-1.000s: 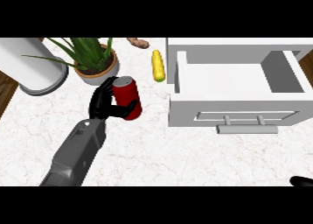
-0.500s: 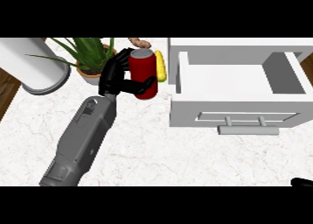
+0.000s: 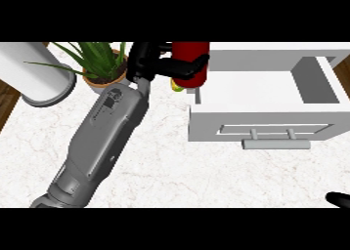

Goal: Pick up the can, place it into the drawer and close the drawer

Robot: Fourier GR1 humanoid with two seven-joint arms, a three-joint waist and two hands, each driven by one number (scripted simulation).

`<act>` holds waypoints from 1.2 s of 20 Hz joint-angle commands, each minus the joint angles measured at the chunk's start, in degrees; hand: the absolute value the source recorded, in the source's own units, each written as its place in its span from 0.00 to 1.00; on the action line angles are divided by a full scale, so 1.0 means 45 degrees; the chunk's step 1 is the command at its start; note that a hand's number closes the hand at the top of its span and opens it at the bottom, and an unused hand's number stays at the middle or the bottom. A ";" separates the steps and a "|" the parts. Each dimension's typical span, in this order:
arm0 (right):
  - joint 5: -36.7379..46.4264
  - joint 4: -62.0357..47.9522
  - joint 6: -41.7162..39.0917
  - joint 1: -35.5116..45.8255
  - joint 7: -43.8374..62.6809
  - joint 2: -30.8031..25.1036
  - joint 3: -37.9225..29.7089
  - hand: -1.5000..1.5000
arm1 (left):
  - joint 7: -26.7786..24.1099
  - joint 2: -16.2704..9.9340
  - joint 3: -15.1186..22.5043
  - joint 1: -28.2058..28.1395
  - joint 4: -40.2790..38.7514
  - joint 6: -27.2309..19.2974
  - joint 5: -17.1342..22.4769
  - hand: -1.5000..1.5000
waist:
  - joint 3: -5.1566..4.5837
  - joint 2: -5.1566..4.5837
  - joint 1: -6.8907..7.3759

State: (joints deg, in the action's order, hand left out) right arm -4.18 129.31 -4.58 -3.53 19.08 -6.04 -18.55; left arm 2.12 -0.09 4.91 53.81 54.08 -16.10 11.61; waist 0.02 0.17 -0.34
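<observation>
Since half a second ago the left hand (image 3: 155, 62) has carried the can (image 3: 190, 63) up and to the right, now at the drawer's left wall instead of beside the plant. Can is red, upright or near it, held off the counter; its top runs out of view at the upper edge. Fingers and thumb are curled round it, one black finger wrapping across the front of the can. Grey left forearm (image 3: 102, 136) slants from the lower left up to the hand.

Can sits over the left edge of the open drawer (image 3: 268, 117), not yet inside the compartment. Drawer is white, pulled out, handle (image 3: 275, 143) on its front face. A bit of yellow object (image 3: 176, 87) shows just below the can, mostly hidden; it's the corn cob seen earlier beside the can.

Potted plant (image 3: 98, 63) is just left of the hand. White cylinder (image 3: 30, 68) stands further left near the counter's (image 3: 207, 176) edge.

Right hand (image 3: 344, 200) only shows as a black tip at the lower right corner; can't tell how its fingers are set.
</observation>
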 commanded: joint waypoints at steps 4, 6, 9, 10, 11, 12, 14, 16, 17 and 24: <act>-0.0832 -0.0050 -0.0485 -0.0187 -0.0182 -0.0389 -0.0677 0.00 | 0.1022 -0.0093 -0.0452 0.2937 -0.1590 -0.0328 -0.0251 1.00 | 0.0004 -0.0087 -0.0217; -0.0693 -0.0074 -0.0202 0.0228 0.0208 -0.0308 -0.0410 0.00 | 0.1505 0.0018 0.0920 0.3469 -0.1511 -0.1820 0.0419 1.00 | 0.0004 -0.0087 -0.0322; 0.0074 0.0201 0.0021 0.0083 0.0045 0.0105 0.0193 0.00 | 0.2262 0.0019 0.0123 0.5139 -0.2597 -0.1434 0.0394 1.00 | 0.0006 -0.0110 -0.0320; -0.0852 0.0172 -0.0176 0.0095 0.0157 -0.0208 -0.0511 0.00 | 0.1980 0.0019 0.0411 0.4765 -0.2583 -0.1411 0.0689 1.00 | 0.0006 -0.0084 -0.0302; -0.0195 0.0021 0.0124 0.0551 0.0354 -0.0293 -0.0241 0.00 | 0.2588 0.0019 0.0385 0.5387 -0.2740 -0.1683 0.0550 1.00 | 0.0004 -0.0087 -0.0247; -0.0336 -0.0284 0.0228 0.1055 0.0511 -0.0510 -0.0388 0.00 | 0.2024 0.0019 0.0201 0.5760 -0.3605 -0.1562 0.0582 1.00 | 0.0006 -0.0135 -0.0327; -0.0649 -0.0606 0.0103 0.1118 0.0270 -0.0607 -0.0656 0.00 | 0.2469 0.0019 0.1270 0.5817 -0.3465 -0.2320 0.0922 1.00 | 0.0009 -0.0100 -0.0328; -0.0723 -0.0357 -0.0115 0.0911 0.0357 -0.0563 -0.0396 0.00 | 0.2016 0.0019 0.1106 0.6776 -0.4588 -0.2138 0.1401 1.00 | 0.0016 -0.0165 -0.0598; -0.0610 -0.0486 -0.0251 0.0292 -0.0459 -0.0424 -0.0752 0.00 | 0.1807 0.0019 0.0658 0.6159 -0.4531 -0.1192 0.1141 1.00 | 0.0012 -0.0120 -0.0356; -0.0360 -0.0266 0.0147 0.1063 0.0404 -0.0313 -0.0032 0.00 | 0.1357 0.0019 0.1484 0.8047 -0.6670 -0.2289 0.2066 1.00 | 0.0026 -0.0283 -0.0837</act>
State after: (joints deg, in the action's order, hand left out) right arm -6.35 129.29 -4.73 -0.82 20.28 -7.27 -19.22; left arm 10.00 0.00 10.65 86.90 28.73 -25.64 19.63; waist 0.11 -0.74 -3.59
